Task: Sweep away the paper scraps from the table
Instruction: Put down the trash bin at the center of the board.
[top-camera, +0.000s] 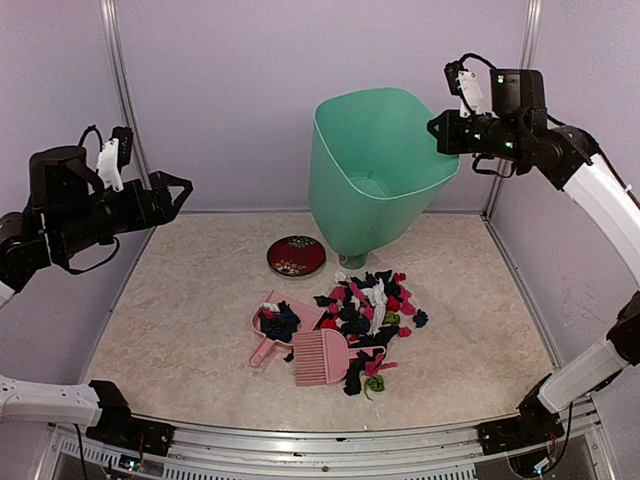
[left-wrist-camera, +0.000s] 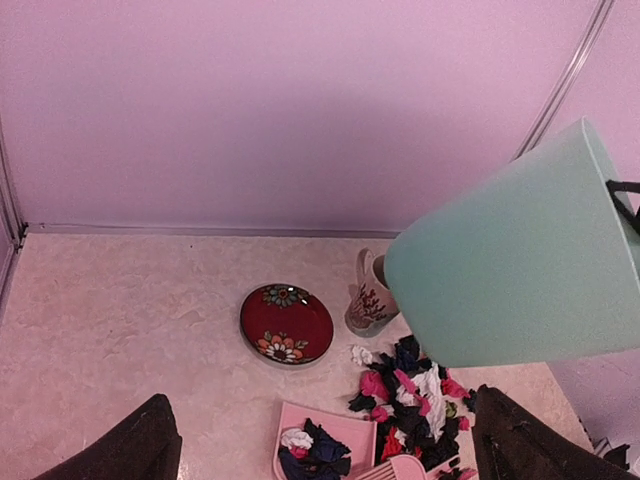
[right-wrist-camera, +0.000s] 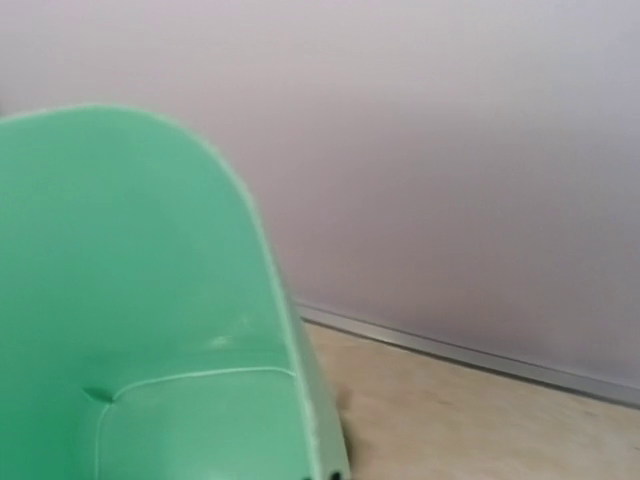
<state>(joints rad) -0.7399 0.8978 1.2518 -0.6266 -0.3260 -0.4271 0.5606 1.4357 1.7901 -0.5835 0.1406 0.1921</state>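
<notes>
1. Top view first: the green bin (top-camera: 375, 175) is tipped over the far side of the table (top-camera: 180, 300), mouth facing up at the camera. The right gripper (top-camera: 443, 130) is clamped onto its rim on the right. All I can make out inside is bare green wall and bottom
2. Same view: the paper scraps (top-camera: 372, 305) sit in one heap around the middle of the table, right in front of the bin's lower end. They're mostly black, with pink, red, white and a bit of green
3. The pink dustpan (top-camera: 272, 325) lies just left of the heap with a small clump of black, white and red scraps in it. The pink brush (top-camera: 322, 357) lies flat just beside it at the heap's near edge. A red plate (top-camera: 296, 256) sits behind the dustpan, apart from the scraps
4. The left gripper (top-camera: 172, 195) hangs high on the left, jaws wide apart
5. Left wrist view: its dark fingers (left-wrist-camera: 140, 450) sit in the bottom corners, far apart. This one shows a patterned mug (left-wrist-camera: 368, 300) standing upright between plate and bin, which the top view mostly hides. It sees the bin only from outside, with scraps under its lower edge
6. Right wrist view: a blurry close-up of the bin's green inside, plus a strip of table and wall. The grip on the rim only shows from the top
</notes>
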